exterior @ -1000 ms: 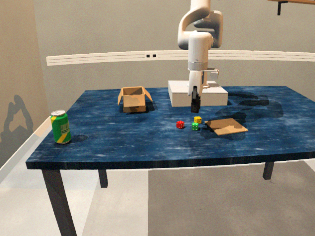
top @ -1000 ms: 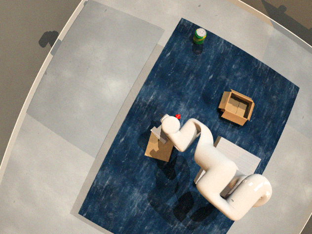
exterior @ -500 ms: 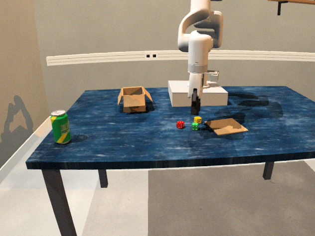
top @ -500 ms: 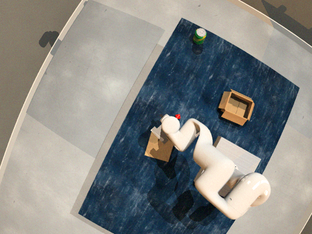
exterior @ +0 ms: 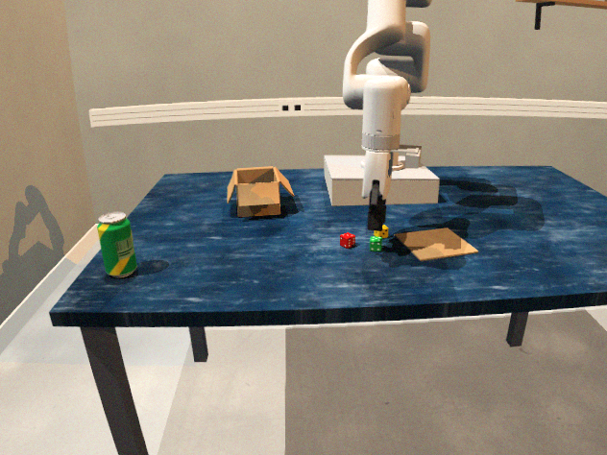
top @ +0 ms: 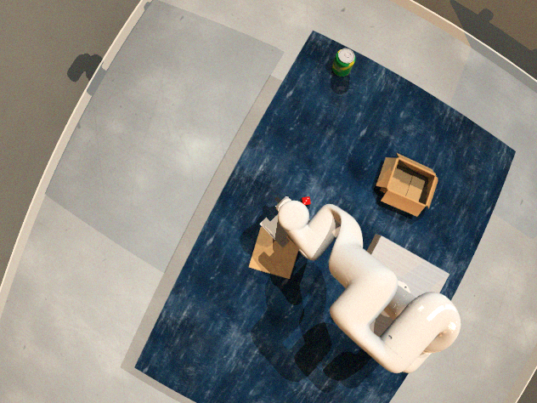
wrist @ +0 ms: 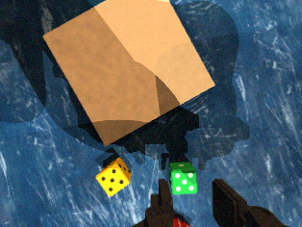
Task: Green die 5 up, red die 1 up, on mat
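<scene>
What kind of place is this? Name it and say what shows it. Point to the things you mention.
Probably a robotics test area in a room: a white arm (top: 366, 284) (exterior: 382, 105) mounted on a white block on a blue table (top: 320, 121) (exterior: 245, 283), with dice laid out and a wall-mounted socket rail (exterior: 196, 109).

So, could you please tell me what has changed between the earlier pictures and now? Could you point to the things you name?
The gripper (exterior: 376, 227) (wrist: 189, 196) has come down a little toward the green die (exterior: 376, 244) (wrist: 184, 183); nothing has been taken hold of or let go. The red die (top: 306, 201) (exterior: 347, 240), yellow die (exterior: 383, 230) (wrist: 113, 179), green die, mat (top: 274, 262) (exterior: 436, 243) (wrist: 130, 67), can (top: 343, 64) (exterior: 117, 247) and box (top: 401, 201) (exterior: 258, 198) stayed put.
</scene>
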You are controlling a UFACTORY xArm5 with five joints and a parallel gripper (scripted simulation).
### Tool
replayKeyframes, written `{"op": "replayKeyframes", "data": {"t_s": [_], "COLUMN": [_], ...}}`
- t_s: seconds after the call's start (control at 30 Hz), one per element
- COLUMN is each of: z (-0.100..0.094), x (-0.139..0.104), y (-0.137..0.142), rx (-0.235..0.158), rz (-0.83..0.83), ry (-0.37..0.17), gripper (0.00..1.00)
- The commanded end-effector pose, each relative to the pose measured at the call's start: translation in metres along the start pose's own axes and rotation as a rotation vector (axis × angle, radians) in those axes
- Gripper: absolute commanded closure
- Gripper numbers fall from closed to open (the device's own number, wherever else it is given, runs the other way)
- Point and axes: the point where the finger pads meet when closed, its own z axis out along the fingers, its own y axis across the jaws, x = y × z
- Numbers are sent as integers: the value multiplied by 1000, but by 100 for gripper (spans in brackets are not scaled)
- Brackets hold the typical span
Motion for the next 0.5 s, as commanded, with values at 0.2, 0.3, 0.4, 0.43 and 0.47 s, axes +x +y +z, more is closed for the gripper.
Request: {"op": "replayKeyframes", "data": {"t_s": [0.2, 0.3, 0.4, 0.43, 0.47], "z": [11, 14, 17, 18, 19], "x": [0, 1, 1, 1, 1], "y": [2, 2, 2, 2, 2], "rx": [-4, -4, -4, -4, -4], "rz": [0, 0, 0, 0, 0], "ry": [0, 0, 0, 0, 0], "gripper": [58, 58, 58, 58, 58]}}
